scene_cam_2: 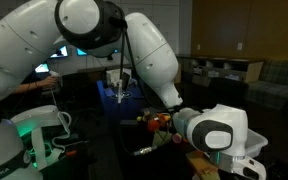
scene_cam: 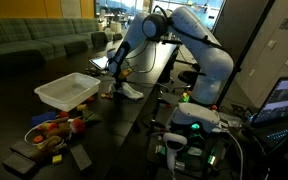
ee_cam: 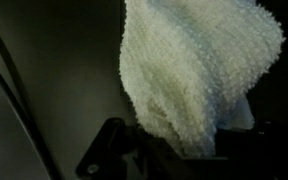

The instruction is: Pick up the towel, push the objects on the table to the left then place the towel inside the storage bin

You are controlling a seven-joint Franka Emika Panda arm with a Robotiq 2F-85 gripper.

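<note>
Wrist view: white towel (ee_cam: 199, 70) bunched between fingers of my gripper (ee_cam: 184, 150), pinched tight. Only in an exterior view: towel low over dark table (scene_cam: 109, 118), beside white storage bin (scene_cam: 69, 92), clutter (scene_cam: 54, 130) nearer camera.

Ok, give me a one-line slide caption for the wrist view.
Wrist close-up: white towel bunched into the fingers, dark table behind.
</note>
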